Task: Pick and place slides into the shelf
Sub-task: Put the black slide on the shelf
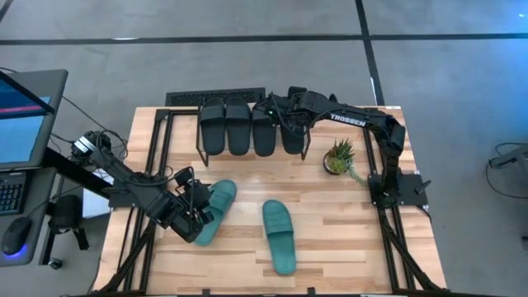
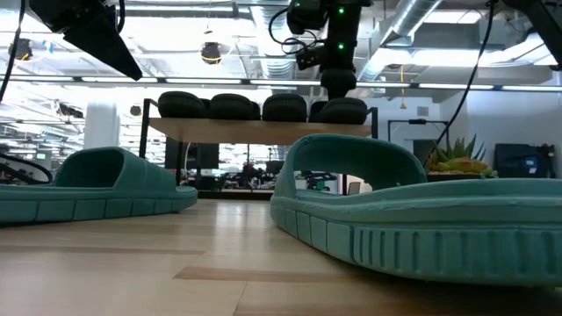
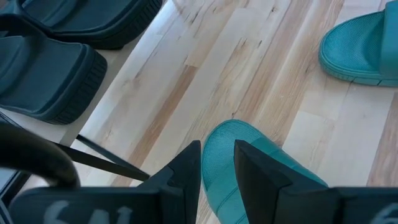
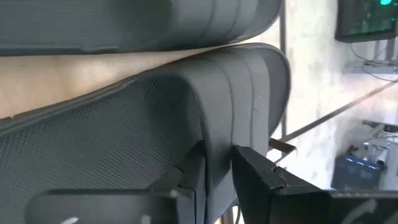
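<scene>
Teal comes first on the left side of the counter (image 1: 346, 223): the left gripper (image 1: 198, 216) hangs well above a teal slide (image 1: 216, 206), and the left wrist view shows its fingers (image 3: 186, 171) lined up over that sandal, part open and not gripping it. The slide rests on the wood, though from overhead the arm hides much of it. Just to its right a second teal slide (image 1: 280, 235) lies free on the boards, well apart from either arm.

Further back stands the shelf (image 2: 259, 131), with four black slides (image 1: 252, 128) lined up side by side on its top board. The right gripper (image 1: 290, 122) is at the rightmost black slide (image 4: 155, 124), its fingers pinching the strap between them. A small potted plant (image 1: 339, 157) sits to the right of the shelf.

By my reckoning the job is about two thirds through: two pairs-worth of black are up, both teal ones remain below.
</scene>
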Motion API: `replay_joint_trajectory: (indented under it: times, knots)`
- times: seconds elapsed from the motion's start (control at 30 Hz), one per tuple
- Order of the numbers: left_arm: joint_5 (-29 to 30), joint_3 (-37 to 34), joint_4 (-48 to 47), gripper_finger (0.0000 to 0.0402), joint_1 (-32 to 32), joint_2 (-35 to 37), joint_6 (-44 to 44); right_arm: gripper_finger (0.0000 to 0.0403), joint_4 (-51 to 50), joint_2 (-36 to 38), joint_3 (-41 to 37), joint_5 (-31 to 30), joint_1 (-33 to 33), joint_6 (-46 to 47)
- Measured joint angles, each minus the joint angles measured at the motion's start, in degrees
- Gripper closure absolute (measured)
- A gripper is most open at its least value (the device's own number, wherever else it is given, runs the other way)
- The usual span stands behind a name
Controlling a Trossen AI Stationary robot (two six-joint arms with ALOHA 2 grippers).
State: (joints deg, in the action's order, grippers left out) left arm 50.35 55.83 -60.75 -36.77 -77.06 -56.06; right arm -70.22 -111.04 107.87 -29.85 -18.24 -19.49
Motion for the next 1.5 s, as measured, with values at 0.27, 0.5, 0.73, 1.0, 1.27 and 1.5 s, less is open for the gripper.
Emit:
replay_joint_trajectory:
  times: [0.27, 0.5, 0.73, 1.0, 1.27, 1.5]
  knots:
    - [0.0, 0.01, 0.0, 0.0315, 0.0, 0.0, -0.08, 0.0338, -0.39, 0.02, 0.04, 1.74, 0.0, -0.02]
    - [0.0, 0.0, 0.0, 0.0315, 0.0, 0.0, -0.08, 0.0338, -0.87, 0.02, 0.8, 3.11, -0.35, -0.01]
    - [0.0, 0.01, 0.0, 0.0315, 0.01, 0.02, -0.11, 0.0338, -1.94, 0.02, 2.82, 3.7, -0.66, -0.02]
    - [0.0, 0.01, 0.02, 0.0315, 0.0, 0.02, -0.11, 0.0338, -3.71, 0.0, 4.01, 6.19, -0.63, -0.39]
    - [0.0, 0.0, 0.04, 0.0315, 0.02, 0.02, -0.47, 0.0338, -4.56, 0.0, 4.02, 5.76, -0.66, -0.04]
    - [0.0, 0.0, 0.26, 0.0315, 0.02, 0.02, -0.54, 0.0339, -4.53, 0.13, 4.02, 7.01, -0.96, -0.94]
